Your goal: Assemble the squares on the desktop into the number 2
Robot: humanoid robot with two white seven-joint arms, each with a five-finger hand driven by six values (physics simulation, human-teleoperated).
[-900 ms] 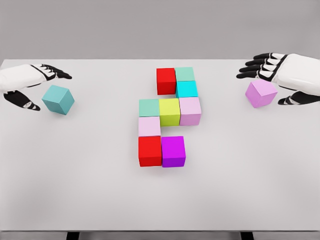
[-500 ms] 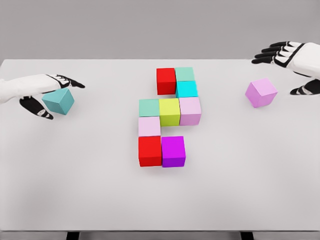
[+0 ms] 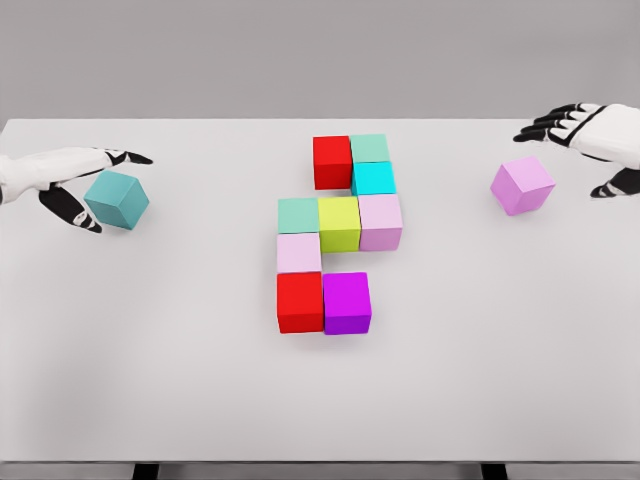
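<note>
On desk (image 3: 180, 380): nine cubes (image 3: 339, 224) clustered, two loose; left hand (image 3: 70, 175), right hand (image 3: 600, 140) both spread, empty.

A single head-mounted camera looks down and forward from moderately near onto a flat white tabletop (image 3: 480, 380), whose far edge meets a plain grey wall (image 3: 200, 60) and whose near edge runs along the frame's bottom.

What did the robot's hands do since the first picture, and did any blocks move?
The right hand pulled back from the pink block toward the table's far right edge, fingers open. The left hand slid right, closing in around the teal block, not clearly gripping it. Neither loose block moved, and the nine blocks in the middle stayed put.
</note>
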